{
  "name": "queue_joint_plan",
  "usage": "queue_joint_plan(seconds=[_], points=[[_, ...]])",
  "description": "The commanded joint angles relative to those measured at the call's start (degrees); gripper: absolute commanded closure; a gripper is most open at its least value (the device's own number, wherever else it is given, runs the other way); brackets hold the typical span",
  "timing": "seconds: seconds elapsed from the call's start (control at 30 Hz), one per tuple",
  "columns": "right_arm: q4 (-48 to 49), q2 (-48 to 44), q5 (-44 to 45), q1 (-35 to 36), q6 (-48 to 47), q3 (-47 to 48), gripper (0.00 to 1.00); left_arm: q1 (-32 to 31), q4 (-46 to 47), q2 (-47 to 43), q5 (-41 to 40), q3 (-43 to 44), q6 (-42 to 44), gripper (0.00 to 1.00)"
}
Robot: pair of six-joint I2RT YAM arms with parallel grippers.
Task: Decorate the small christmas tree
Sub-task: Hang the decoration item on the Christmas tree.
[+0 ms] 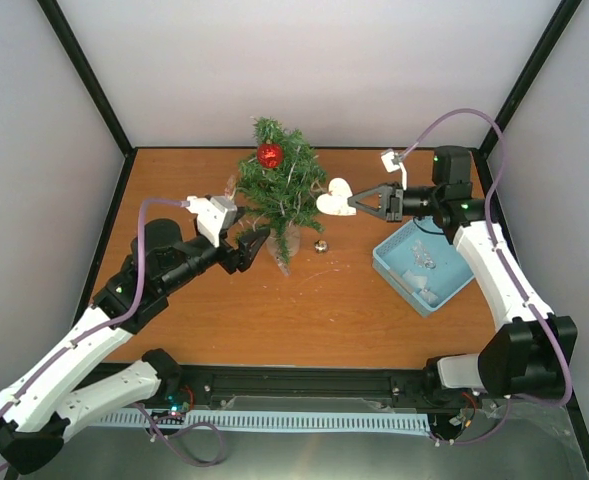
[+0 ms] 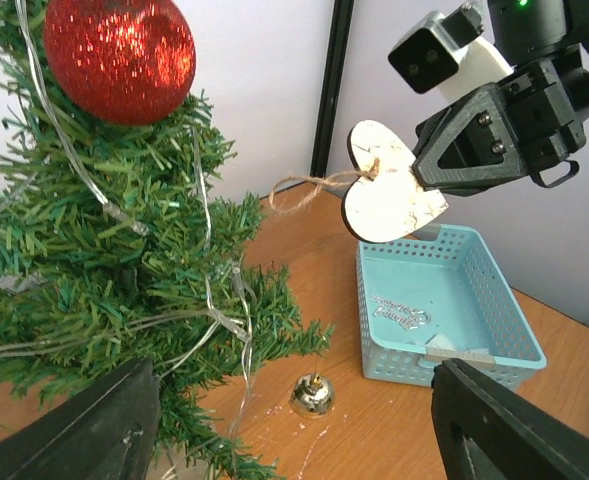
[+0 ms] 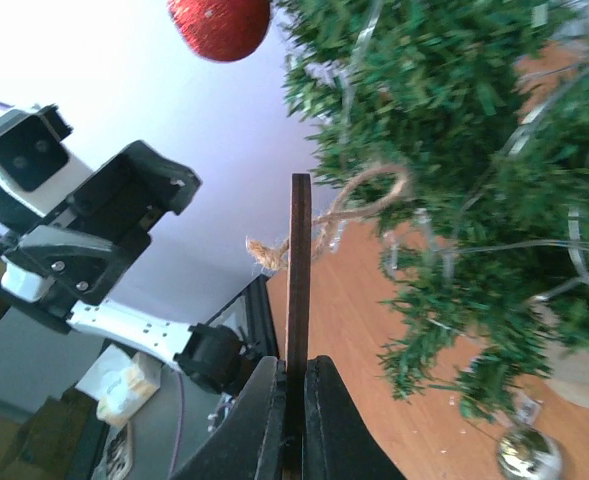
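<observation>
The orange-brown wooden bench carries 3 things. The small christmas tree stands upright toward the back middle. 1 gold bell lies just right of its foot, not touching it. A pale blue slotted basket sits further right, turned at an angle.

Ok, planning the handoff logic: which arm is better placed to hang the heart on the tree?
Right: the right end effector pinches the wooden heart, twine loop close to the tree. The left end effector is open, empty, beside it.
</observation>
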Motion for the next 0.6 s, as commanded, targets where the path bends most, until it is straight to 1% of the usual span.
queue_joint_plan(seconds=[0.0,0.13,0.23,0.3,0.47,0.57], points=[[4.0,-1.4,0.2,3.9,2.9,1.7,0.97,0.0,1.6,-0.7,0.1,-1.1,0.4,0.24],[4.2,-2.9,3.6,5.2,4.0,3.4,0.97,0.0,1.6,-1.1,0.1,-2.2,0.3,0.24],[4.6,-3.8,4.8,5.4,4.7,3.0,0.97,0.0,1.9,-1.4,0.1,-3.0,0.1,0.24],[5.5,-4.4,4.7,5.8,5.3,2.3,0.97,0.0,1.9,-1.6,0.1,-3.3,0.1,0.24],[13.5,-5.0,1.7,6.6,9.6,-1.8,0.97,0.0,2.4,-2.2,-0.5,-4.5,0.0,0.22],[13.9,-4.5,1.7,7.0,8.9,-3.1,0.97,0.0,3.0,-2.4,-0.5,-5.1,-0.1,0.21]])
